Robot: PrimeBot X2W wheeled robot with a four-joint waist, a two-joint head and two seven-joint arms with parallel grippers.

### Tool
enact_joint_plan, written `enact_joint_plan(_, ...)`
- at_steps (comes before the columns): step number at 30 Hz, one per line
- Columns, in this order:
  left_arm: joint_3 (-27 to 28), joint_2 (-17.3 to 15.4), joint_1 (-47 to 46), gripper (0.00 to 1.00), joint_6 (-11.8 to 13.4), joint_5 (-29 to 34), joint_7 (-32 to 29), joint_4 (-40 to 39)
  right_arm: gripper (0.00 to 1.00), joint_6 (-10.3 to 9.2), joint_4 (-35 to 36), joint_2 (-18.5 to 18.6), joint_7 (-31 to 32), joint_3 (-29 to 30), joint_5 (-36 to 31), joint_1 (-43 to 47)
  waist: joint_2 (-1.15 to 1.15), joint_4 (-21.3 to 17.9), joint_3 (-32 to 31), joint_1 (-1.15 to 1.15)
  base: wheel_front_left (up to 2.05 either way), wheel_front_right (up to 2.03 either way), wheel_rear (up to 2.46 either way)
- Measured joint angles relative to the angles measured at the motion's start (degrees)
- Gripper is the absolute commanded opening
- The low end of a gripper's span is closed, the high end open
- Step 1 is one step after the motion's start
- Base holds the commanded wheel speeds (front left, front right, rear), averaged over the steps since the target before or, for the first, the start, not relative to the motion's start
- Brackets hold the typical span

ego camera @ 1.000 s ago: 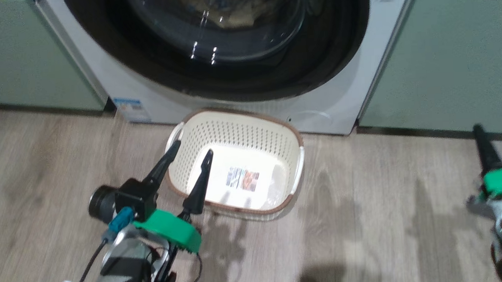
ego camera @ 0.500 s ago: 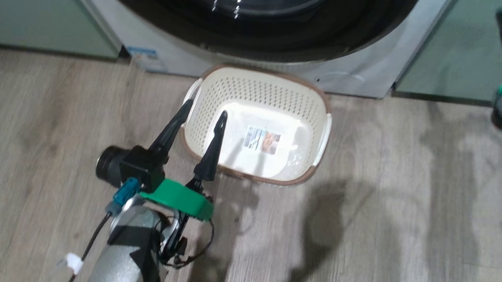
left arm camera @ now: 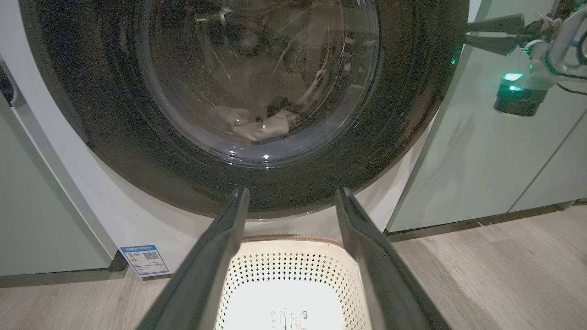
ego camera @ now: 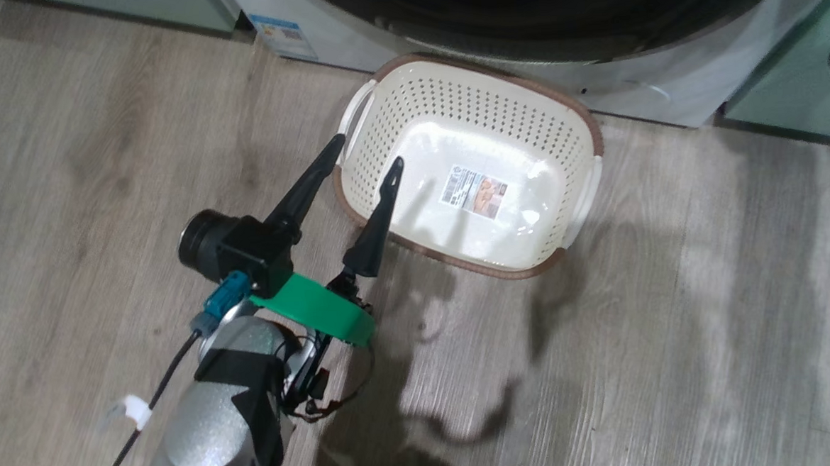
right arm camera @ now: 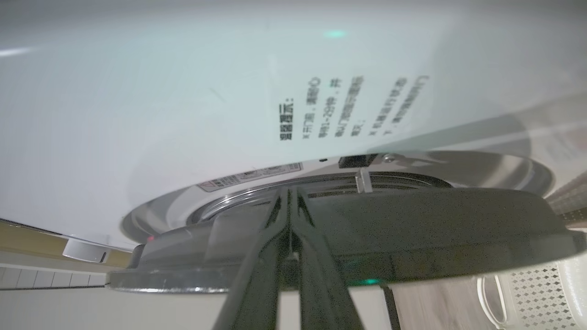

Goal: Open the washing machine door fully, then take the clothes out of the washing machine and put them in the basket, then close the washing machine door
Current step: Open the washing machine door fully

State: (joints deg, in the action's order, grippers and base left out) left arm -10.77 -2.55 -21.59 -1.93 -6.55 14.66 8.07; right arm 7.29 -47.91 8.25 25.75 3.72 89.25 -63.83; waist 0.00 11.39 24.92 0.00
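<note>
Right tool: the right gripper, its long dark fingers pressed together, has moved mostly level. Its tips now meet the edge of the large round, glossy black-rimmed glass washing machine door.
Left tool: the left gripper stays spread wide and holds nothing. The small cream perforated plastic basket lies just below its tips.
Meaning: the door-opening step is under way. The pale clothes lie behind the glass, ahead of the left fingers.
View: the head camera has tipped down; the basket has not moved.
Surface: grey wood-look plank floor.
Room: white front-loading washing machine between pale green cabinets.
</note>
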Motion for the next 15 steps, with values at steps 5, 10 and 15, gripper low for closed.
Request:
enact_joint_plan(5,-0.31,0.22,-0.35,1.0,0.0,0.0,0.0,0.0,0.0,0.0,-1.3,0.36,0.58,-0.54,-0.11,-1.82,0.0,0.72,0.75,0.0,0.0,0.0,0.0)
enact_joint_plan(10,-0.48,0.3,-0.58,1.0,0.01,-0.01,0.0,-0.02,0.0,0.0,-2.86,0.51,1.16,-0.98,-0.59,-3.27,0.0,1.12,1.16,0.0,0.0,0.0,0.0)
enact_joint_plan(15,-0.54,0.33,-0.83,1.0,0.07,-0.09,0.0,-0.01,0.0,0.0,-3.93,0.79,2.2,-1.54,-1.0,-4.18,0.0,1.26,1.31,0.0,0.0,0.0,0.0)
